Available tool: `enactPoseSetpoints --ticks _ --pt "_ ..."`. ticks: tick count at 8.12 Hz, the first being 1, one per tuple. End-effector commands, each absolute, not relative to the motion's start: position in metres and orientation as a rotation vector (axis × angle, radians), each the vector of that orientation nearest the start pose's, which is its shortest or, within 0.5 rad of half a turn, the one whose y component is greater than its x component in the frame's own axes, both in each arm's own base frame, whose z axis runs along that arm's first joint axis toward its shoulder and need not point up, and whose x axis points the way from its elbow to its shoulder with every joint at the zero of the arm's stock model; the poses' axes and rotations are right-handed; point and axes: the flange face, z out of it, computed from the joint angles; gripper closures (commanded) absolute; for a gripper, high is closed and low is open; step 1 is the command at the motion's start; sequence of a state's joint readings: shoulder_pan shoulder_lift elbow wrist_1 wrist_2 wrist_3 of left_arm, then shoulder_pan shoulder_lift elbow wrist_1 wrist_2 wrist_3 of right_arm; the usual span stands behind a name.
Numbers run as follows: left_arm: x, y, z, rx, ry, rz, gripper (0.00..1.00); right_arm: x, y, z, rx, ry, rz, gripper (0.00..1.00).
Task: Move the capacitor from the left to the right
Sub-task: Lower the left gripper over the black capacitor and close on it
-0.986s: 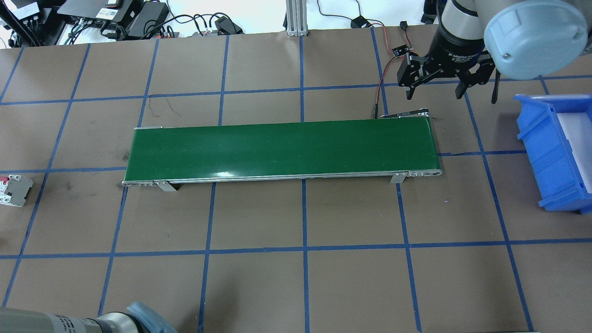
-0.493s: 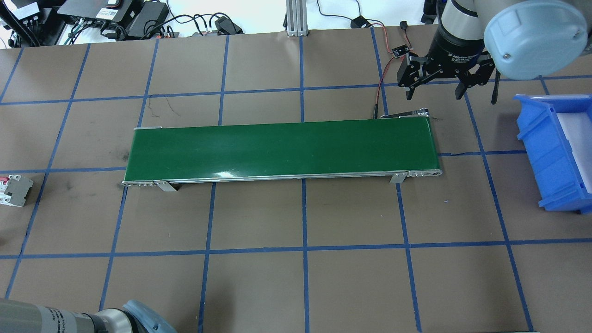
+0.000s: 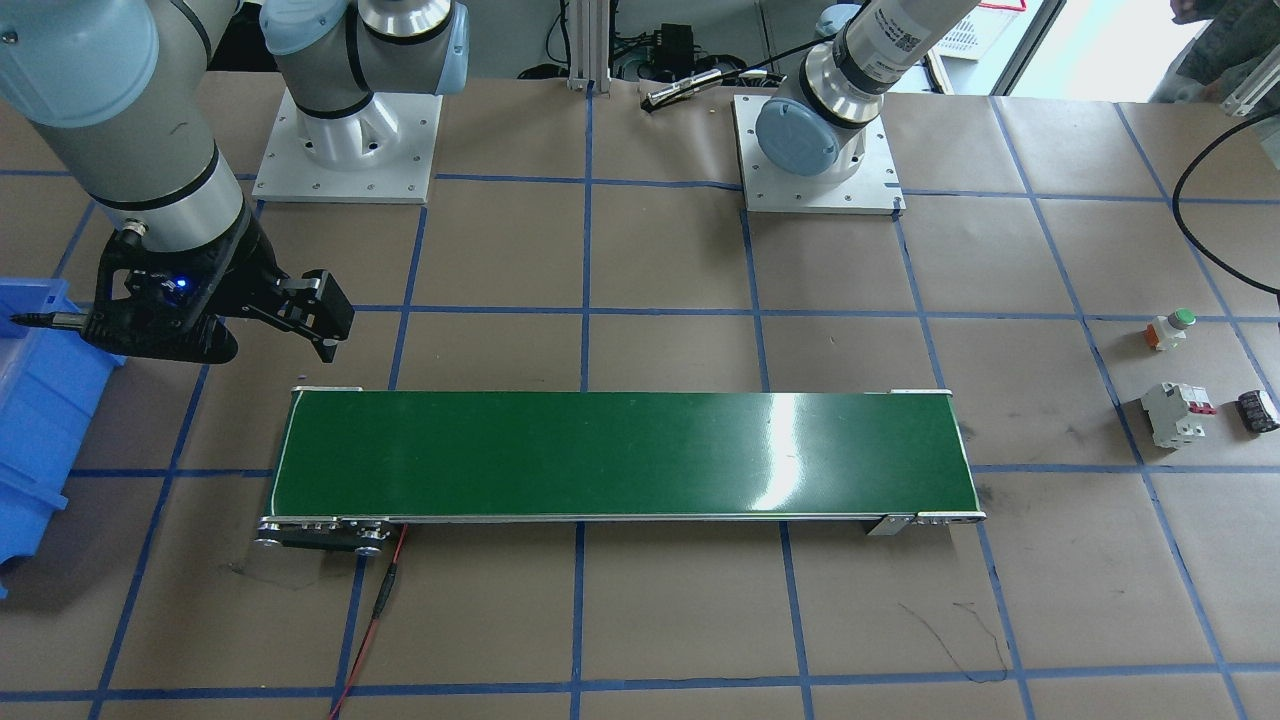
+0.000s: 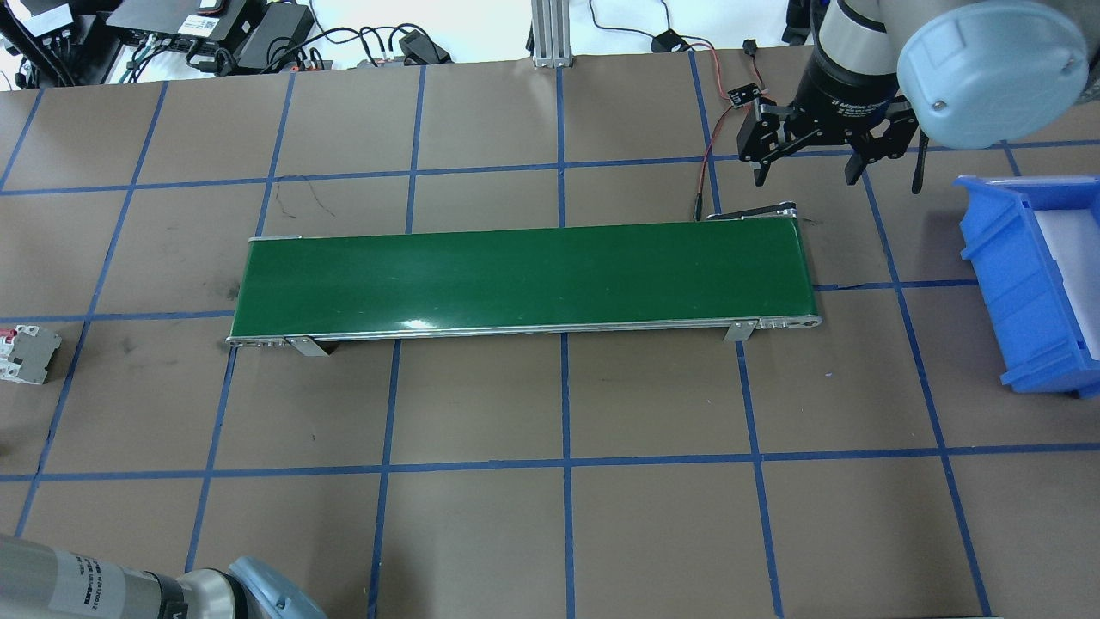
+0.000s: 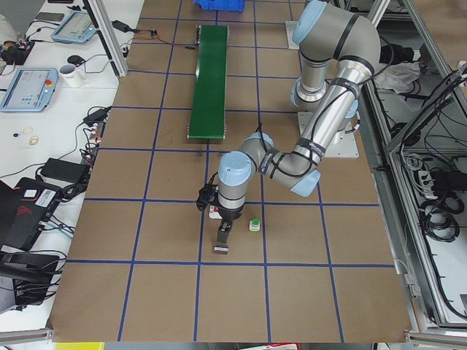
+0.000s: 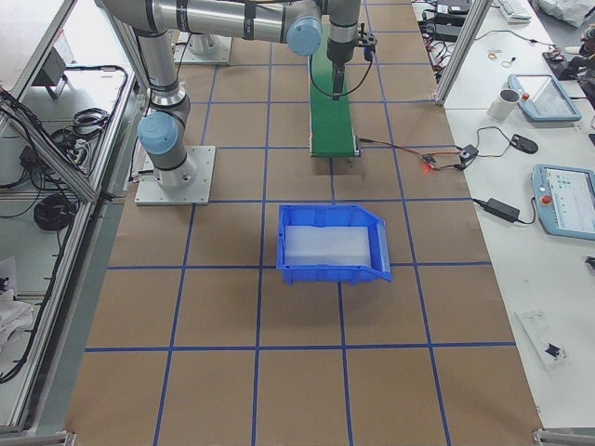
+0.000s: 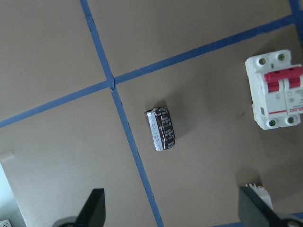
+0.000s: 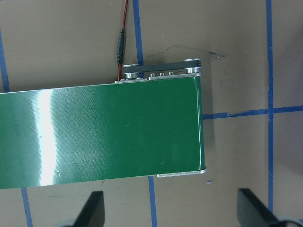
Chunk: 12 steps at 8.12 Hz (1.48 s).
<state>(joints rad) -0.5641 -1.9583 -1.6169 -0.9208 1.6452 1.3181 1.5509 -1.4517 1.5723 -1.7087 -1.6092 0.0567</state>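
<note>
On my left wrist feed the capacitor (image 7: 160,128) lies on its side on the brown table paper, its long axis roughly along the blue tape line (image 7: 128,137) just to its left. The left gripper (image 7: 173,201) hangs above it with its jaws spread wide and nothing between them; both fingertips (image 7: 97,208) show at the bottom of that feed, clear of the part. To the capacitor's right, apart from it, sits the white circuit breaker (image 7: 277,90) with its red switches facing up.

From the front-facing camera I place this group at the robot's left end of the table, well apart from the green conveyor belt (image 3: 620,455). There the capacitor (image 3: 1257,411) is just beside the breaker (image 3: 1178,412), on the side away from the belt, and the green-capped push button (image 3: 1170,328) stands farther back, toward the robot's base.

On the overhead feed the right gripper (image 4: 808,176) hovers just beyond the far right corner of the belt (image 4: 524,279), its jaws open and holding nothing. Its wrist camera looks down on that end of the belt and the red and black wire (image 8: 122,38) leading to it. The blue bin (image 4: 1031,284) sits at the right end of the table, near that arm.
</note>
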Motion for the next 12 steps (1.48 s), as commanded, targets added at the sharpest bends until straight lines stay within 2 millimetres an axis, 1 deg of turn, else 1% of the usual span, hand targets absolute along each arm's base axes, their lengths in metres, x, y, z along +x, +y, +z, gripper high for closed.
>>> enactPoseSetpoints --ticks 1,2,3,4,6,7,8,9,10,12 --pt "0.49 -0.445 0.285 0.416 2.87 -0.039 0.0 0.118 -0.544 0.439 0.122 3.179 -0.028 0.0" --pt "0.495 -0.442 0.276 0.404 2.885 -0.032 0.0 0.118 -0.544 0.439 0.12 3.179 -0.028 0.0" --pt "0.498 -0.443 0.258 0.402 2.91 -0.02 0.0 0.118 -0.544 0.439 0.12 3.179 -0.028 0.0" --pt "0.504 -0.444 0.244 0.39 2.91 -0.05 0.0 0.118 -0.544 0.439 0.12 3.179 -0.028 0.0" --pt "0.511 -0.448 0.208 0.38 2.927 -0.073 0.0 0.118 -0.544 0.439 0.12 3.18 -0.028 0.0" --pt "0.512 -0.449 0.197 0.374 2.931 -0.074 0.05 0.118 -0.544 0.439 0.118 3.18 -0.028 0.0" --pt "0.511 -0.448 0.195 0.364 2.938 -0.074 0.07 0.118 -0.544 0.439 0.118 3.18 -0.028 0.0" --pt "0.511 -0.45 0.196 0.296 2.947 -0.102 0.07 0.118 -0.544 0.439 0.118 3.182 -0.028 0.0" --pt "0.509 -0.453 0.197 0.29 2.964 -0.159 0.07 0.118 -0.544 0.439 0.118 3.18 -0.028 0.0" --pt "0.507 -0.453 0.189 0.289 2.982 -0.156 0.07 0.118 -0.544 0.439 0.118 3.18 -0.028 0.0"
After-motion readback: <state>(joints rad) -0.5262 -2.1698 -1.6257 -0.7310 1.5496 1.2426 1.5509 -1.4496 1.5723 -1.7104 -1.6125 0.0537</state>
